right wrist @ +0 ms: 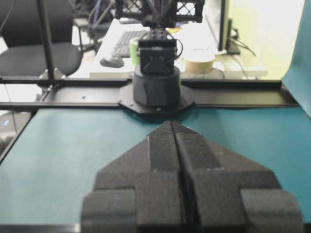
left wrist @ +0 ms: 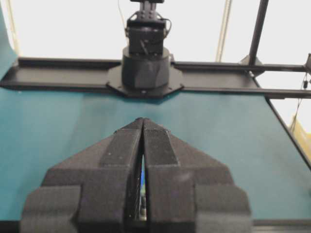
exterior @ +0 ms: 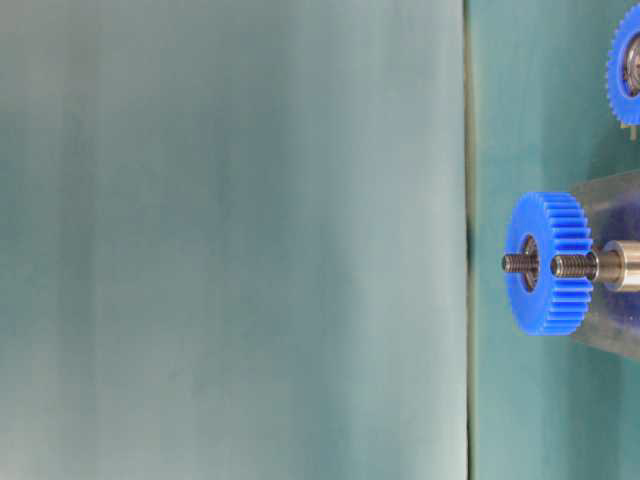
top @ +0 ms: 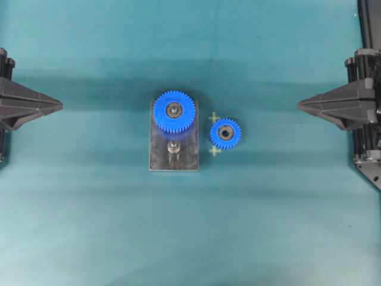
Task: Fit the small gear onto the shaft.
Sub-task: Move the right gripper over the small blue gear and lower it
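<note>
While both arms are waiting at the worktop's edges, the left fingers and right fingers are sitting clenched on nothing; the small gear is lying flat beside the plate, apparently staged for pickup; the shaft is standing bare.

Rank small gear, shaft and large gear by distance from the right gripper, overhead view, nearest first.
From the right gripper, shut at the right edge:
1. small gear, on the mat, right of the plate.
2. large gear, on the plate's far end.
3. shaft, bare, on the plate's near end, only slightly farther than the large gear.
</note>
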Controlling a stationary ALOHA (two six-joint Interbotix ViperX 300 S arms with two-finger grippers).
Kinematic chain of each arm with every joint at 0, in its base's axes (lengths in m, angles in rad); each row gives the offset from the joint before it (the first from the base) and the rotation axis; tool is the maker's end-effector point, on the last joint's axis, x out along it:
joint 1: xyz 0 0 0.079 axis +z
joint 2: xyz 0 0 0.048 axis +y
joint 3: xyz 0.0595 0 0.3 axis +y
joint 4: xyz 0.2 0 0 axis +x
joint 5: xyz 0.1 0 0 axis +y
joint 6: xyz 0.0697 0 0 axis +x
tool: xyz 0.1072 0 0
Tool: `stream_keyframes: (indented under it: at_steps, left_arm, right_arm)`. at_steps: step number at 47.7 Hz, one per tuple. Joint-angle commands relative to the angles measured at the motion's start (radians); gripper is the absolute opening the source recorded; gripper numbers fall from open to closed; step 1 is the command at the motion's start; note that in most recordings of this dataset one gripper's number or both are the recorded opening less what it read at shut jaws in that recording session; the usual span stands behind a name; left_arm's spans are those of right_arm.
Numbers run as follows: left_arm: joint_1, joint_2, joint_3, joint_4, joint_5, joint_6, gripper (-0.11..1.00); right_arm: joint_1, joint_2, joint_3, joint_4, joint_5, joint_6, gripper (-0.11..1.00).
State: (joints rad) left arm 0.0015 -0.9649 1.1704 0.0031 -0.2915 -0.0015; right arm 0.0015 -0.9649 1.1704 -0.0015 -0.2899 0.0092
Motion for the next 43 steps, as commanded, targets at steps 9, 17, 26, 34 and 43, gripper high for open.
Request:
stream_keyframes:
  at_steps: [9,17,26,34,43]
  left_arm:
    - [-0.017,0.072,-0.092,0.009,0.101,-0.041,0.00]
    - [-0.017,0.155,-0.132,0.009,0.239,-0.040,0.00]
    - [-0.017,0.255,-0.164,0.011,0.339,-0.040,0.00]
    - [-0.017,0.321,-0.193,0.011,0.396,-0.040,0.00]
    - [-0.017,0.400,-0.222,0.015,0.443,-0.037,0.00]
  right_arm:
    - [-0.021,0.015,-0.023,0.130,0.150,0.057,0.01]
    - [-0.061,0.067,-0.112,0.138,0.440,0.072,0.01]
    - [-0.114,0.176,-0.206,0.143,0.655,0.160,0.01]
    - [-0.147,0.281,-0.236,0.141,0.741,0.183,0.01]
    - [-0.178,0.403,-0.296,0.144,0.756,0.187,0.01]
